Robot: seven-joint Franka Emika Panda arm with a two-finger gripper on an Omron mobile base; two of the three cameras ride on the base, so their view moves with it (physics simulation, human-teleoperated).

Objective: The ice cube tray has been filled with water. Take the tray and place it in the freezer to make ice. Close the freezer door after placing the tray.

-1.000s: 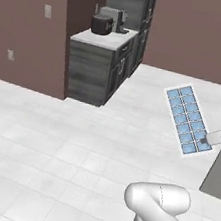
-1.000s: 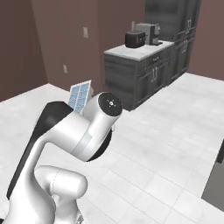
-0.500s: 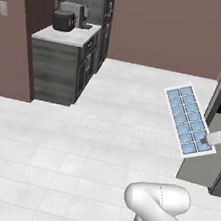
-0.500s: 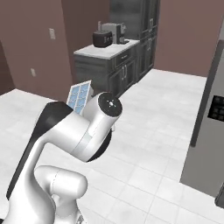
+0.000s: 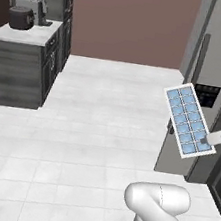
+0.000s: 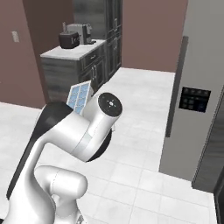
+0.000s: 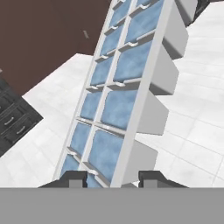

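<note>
My gripper (image 5: 204, 142) is shut on the near end of the ice cube tray (image 5: 189, 121), a white tray of pale-blue water (image 7: 116, 107) cells held tilted in the air. In the hand view the tray (image 7: 127, 83) runs up and away from between my two finger tips (image 7: 151, 177). From the right base view a corner of the tray (image 6: 79, 96) peeks out behind my arm. The grey freezer door (image 5: 212, 58), with its dark handle and black dispenser panel (image 5: 206, 95), stands just behind and right of the tray. That freezer door (image 6: 197, 87) has a dark strip along its left side.
A dark cabinet counter (image 5: 24, 63) with a coffee machine (image 5: 27, 11) stands at the back left; the same counter (image 6: 72, 65) is left of centre in the right base view. A brown wall (image 5: 131, 22) closes the far side. White tiled floor (image 5: 95, 125) lies open between.
The whole picture has swung: the counter slid left and the freezer door came into view on the right. The tray stays held in the gripper at the same place beside the arm.
</note>
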